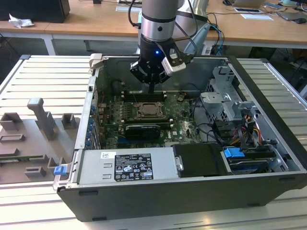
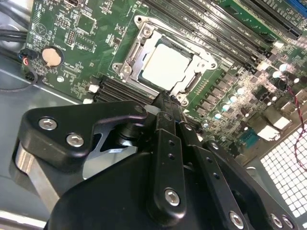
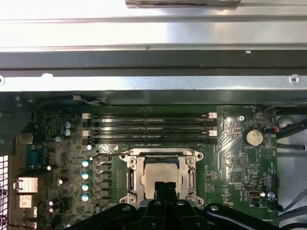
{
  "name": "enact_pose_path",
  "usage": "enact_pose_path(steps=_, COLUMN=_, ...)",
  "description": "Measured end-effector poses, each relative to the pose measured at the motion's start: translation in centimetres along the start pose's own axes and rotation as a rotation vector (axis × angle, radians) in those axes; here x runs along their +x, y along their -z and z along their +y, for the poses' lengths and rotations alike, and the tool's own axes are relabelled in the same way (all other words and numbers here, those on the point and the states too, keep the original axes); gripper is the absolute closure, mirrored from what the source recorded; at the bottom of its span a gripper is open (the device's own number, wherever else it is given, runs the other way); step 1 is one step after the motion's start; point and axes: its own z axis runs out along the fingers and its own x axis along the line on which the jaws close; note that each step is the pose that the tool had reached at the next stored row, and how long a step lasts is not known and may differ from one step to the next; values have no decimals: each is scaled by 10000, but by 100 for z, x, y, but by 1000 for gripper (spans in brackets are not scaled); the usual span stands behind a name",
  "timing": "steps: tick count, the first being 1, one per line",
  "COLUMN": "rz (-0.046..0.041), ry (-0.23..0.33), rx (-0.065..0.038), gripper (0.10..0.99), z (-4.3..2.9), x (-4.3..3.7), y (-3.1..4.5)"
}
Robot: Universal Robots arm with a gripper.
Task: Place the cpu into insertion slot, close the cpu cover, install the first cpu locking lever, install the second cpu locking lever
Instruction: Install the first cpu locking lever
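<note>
Inside the open computer case (image 1: 158,196) sitting on the ribbed bench (image 1: 33,81), the arm hangs straight down over the green board (image 3: 232,165). The gripper (image 1: 151,89) is empty, with its two black fingers (image 2: 168,139) pinched narrow, pretty much tip to tip. In both wrist views the gripper tip (image 2: 164,98) (image 3: 166,188) hovers right at the edge of the insertion slot (image 3: 194,155).

The cpu (image 2: 165,67) (image 3: 159,173) is already lying flat in the slot, pale metal face up. The cpu cover (image 2: 135,48) (image 3: 133,176) looks folded down around it, with the chip showing through the square cut-out. Can't really tell from these shots whether the locking levers are latched. A round coin battery (image 3: 253,137) sits on the board a little way off from the slot.
</note>
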Motion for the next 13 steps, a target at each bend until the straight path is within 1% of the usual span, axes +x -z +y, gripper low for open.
enact_pose_path(steps=5, rz=-23, ry=18, rx=-27, gripper=980, z=-1, x=47, y=-3)
enact_pose_path(steps=7, rz=-42, ry=20, rx=-32, gripper=980, z=-2, x=105, y=-5)
enact_pose_path(steps=10, rz=-66, ry=35, rx=-34, gripper=980, z=-2, x=165, y=-10)
enact_pose_path(steps=13, rz=-86, ry=55, rx=-31, gripper=980, z=-4, x=208, y=-21)
